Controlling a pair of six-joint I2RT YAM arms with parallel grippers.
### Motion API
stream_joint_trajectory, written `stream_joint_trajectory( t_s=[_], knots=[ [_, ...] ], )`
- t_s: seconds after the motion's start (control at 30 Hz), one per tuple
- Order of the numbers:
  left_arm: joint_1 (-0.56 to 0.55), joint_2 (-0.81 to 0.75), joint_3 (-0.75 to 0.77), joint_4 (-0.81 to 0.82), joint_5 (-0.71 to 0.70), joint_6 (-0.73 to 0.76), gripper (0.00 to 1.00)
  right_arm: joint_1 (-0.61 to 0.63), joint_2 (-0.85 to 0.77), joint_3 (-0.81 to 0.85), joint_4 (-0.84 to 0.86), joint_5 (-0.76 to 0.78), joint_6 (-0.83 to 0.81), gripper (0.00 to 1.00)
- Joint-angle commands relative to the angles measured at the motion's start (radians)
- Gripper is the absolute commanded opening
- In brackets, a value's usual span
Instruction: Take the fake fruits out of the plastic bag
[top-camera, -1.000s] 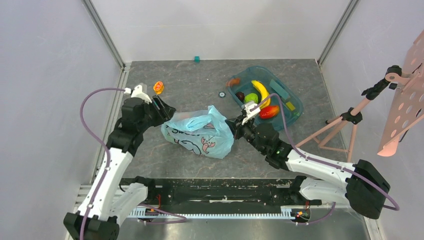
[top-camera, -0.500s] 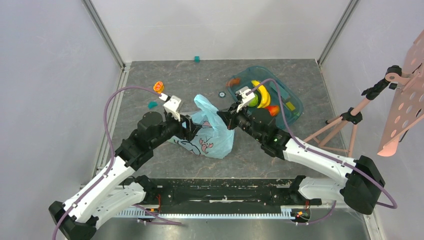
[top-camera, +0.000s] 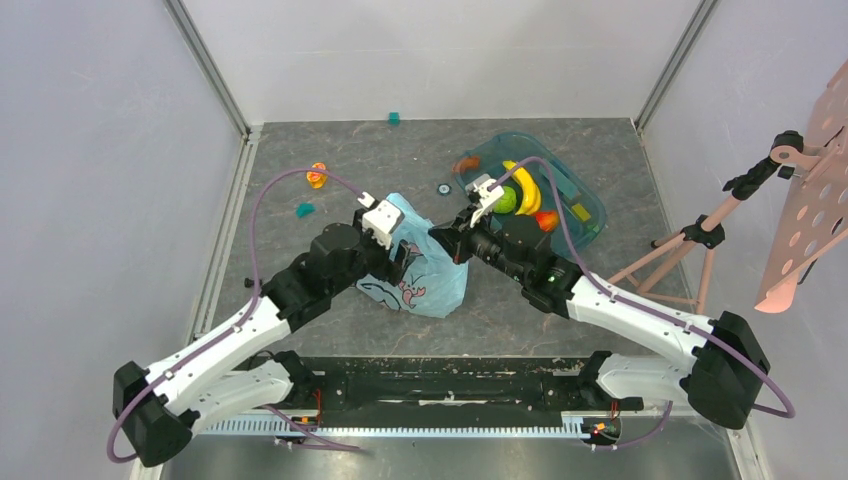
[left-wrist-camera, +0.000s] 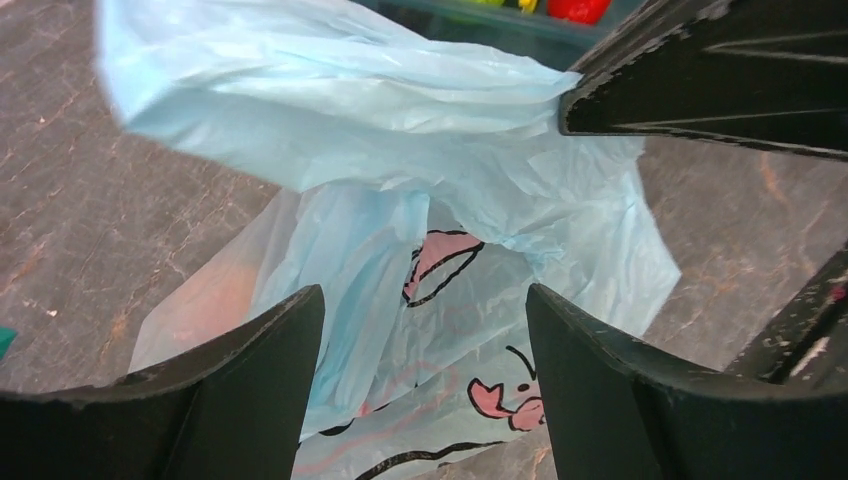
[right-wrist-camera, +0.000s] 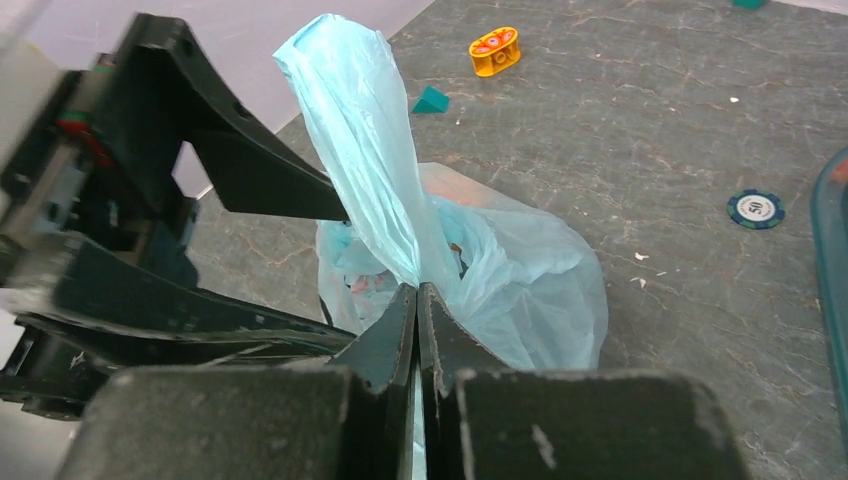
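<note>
The light-blue plastic bag (top-camera: 425, 275) lies mid-table with a pink print on its side. My right gripper (top-camera: 447, 240) is shut on one of its tie handles (right-wrist-camera: 365, 130) and holds the handle upright, as the right wrist view (right-wrist-camera: 417, 290) shows. My left gripper (top-camera: 402, 258) is open, its jaws wide on either side of the bag's near side (left-wrist-camera: 425, 300). A pinkish-orange shape (left-wrist-camera: 210, 300) shows through the bag wall. A green apple (top-camera: 505, 199) lies in the teal tray (top-camera: 592, 212). The melon and the grapes are hidden.
The tray also holds a yellow banana (top-camera: 527, 188) and a red-orange mango (top-camera: 547, 220). An orange toy (top-camera: 317, 177), a teal piece (top-camera: 305, 209), a poker chip (top-camera: 443, 188) and a teal cube (top-camera: 394, 118) lie around. A tripod (top-camera: 700, 235) stands right.
My left arm has moved a little to the right at the bag and now has its open jaws around the bag. My right gripper has pulled the handle up and slightly back.
</note>
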Motion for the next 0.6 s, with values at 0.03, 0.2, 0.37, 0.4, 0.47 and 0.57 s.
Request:
stream_joint_trajectory(
  t_s=[0.03,0.2,0.37,0.4,0.47,0.57],
  knots=[
    [-0.046,0.056,0.052,0.063,-0.199,0.061,0.78,-0.003,-0.022,0.041,0.015,-0.061,0.012,0.0],
    [-0.053,0.081,0.061,0.082,-0.304,0.068,0.67,-0.003,-0.053,0.03,0.004,-0.088,0.011,0.0],
    [-0.053,0.101,0.065,0.099,-0.33,0.068,0.46,-0.004,-0.088,0.002,0.008,-0.099,0.026,0.0],
    [-0.053,0.108,0.066,0.1,-0.333,0.062,0.43,-0.004,-0.096,-0.003,0.009,-0.1,0.029,0.0],
    [-0.053,0.115,0.075,0.095,-0.332,0.047,0.37,-0.004,-0.106,-0.013,0.009,-0.097,0.028,0.0],
    [-0.053,0.099,0.099,0.063,-0.295,0.039,0.23,-0.004,-0.115,-0.021,-0.006,-0.064,0.02,0.0]
  ],
)
